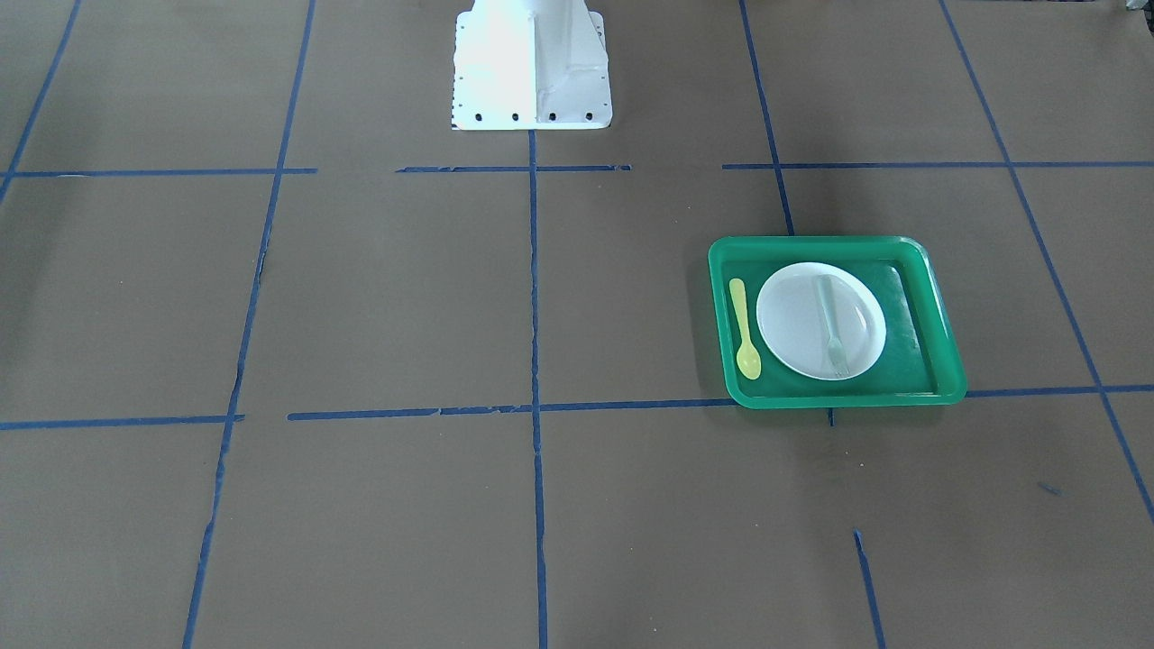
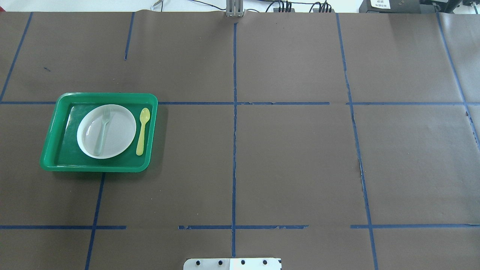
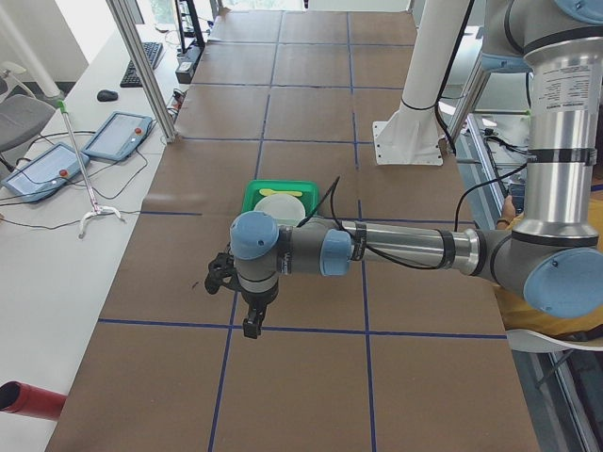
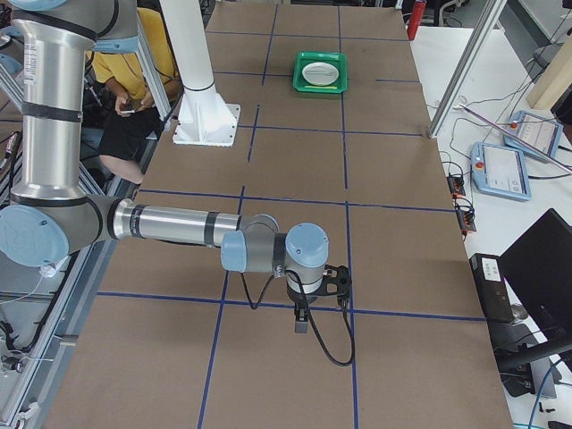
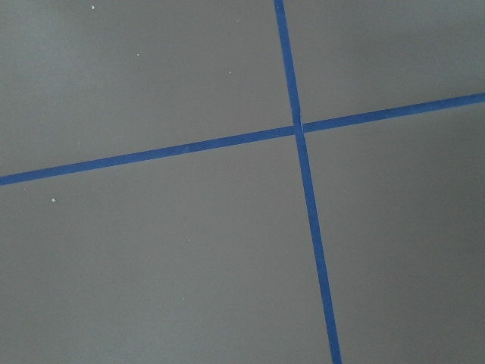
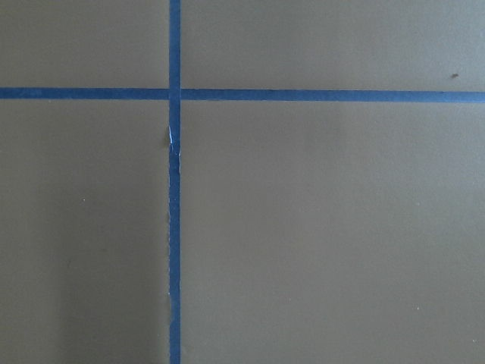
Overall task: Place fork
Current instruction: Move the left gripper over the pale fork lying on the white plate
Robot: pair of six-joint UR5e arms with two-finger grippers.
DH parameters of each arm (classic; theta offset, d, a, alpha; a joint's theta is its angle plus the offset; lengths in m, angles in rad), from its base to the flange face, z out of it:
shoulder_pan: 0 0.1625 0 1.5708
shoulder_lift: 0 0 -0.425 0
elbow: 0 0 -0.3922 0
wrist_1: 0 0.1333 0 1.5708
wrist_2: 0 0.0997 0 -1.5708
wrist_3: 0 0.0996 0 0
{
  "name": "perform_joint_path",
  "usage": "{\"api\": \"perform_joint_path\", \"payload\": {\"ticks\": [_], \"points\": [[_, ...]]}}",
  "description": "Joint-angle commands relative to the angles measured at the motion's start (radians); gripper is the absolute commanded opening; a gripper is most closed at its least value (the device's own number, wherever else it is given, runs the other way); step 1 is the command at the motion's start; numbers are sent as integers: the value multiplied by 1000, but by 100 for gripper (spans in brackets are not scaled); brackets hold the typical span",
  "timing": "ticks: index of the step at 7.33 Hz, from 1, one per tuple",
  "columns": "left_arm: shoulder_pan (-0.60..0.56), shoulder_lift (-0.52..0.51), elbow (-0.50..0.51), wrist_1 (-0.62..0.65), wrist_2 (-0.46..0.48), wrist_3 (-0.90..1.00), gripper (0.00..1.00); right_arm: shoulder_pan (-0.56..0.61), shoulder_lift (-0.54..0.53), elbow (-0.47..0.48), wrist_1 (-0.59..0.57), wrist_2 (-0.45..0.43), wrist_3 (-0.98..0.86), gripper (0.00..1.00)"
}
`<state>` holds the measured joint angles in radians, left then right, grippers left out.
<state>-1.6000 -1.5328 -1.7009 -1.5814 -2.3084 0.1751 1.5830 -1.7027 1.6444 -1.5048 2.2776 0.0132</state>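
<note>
The translucent whitish fork [image 1: 831, 326] lies across a white plate [image 1: 789, 315] inside a green tray [image 1: 838, 242]. In the overhead view the fork [image 2: 102, 129] lies on the left half of the plate [image 2: 120, 131], tines pointing away from the robot. Neither gripper shows in the overhead or front views. The left gripper [image 3: 251, 326] hangs high above the table, well short of the tray [image 3: 281, 188], and I cannot tell if it is open. The right gripper [image 4: 301, 322] hangs far from the tray [image 4: 321, 87], and I cannot tell its state either. Both wrist views show only brown paper and blue tape.
A yellow spoon [image 2: 142, 131] lies in the tray [image 2: 105, 95] beside the plate, on the side toward the table's middle. The robot's white base [image 1: 532, 68] stands at the table's edge. Blue tape lines cross the brown paper. An operator sits behind the robot [image 4: 134, 80].
</note>
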Motion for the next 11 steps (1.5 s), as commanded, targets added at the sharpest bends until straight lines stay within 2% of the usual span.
{"api": "perform_joint_path", "payload": {"ticks": [1,2,3,5,6,7,9,10,11], "points": [[125,-7,-92,-69,1,-209,100,0,0,0,2,-1,1,100],[223,-35,-159,-72,1,-383,100,0,0,0,0,0,1,100],[326,-76,-178,-101,7,-564,100,0,0,0,0,0,-1,100],[499,-113,-123,-320,14,-808,100,0,0,0,2,-1,1,100],[576,-154,-91,-374,67,-898,100,0,0,0,0,-1,1,100],[651,-180,-69,-377,139,-952,100,0,0,0,0,0,1,100],[730,-232,-2,-377,174,-1009,97,0,0,0,0,0,1,100],[742,-262,35,-377,181,-1010,83,0,0,0,2,0,1,100],[765,-271,46,-377,184,-1008,73,0,0,0,0,0,1,100]]}}
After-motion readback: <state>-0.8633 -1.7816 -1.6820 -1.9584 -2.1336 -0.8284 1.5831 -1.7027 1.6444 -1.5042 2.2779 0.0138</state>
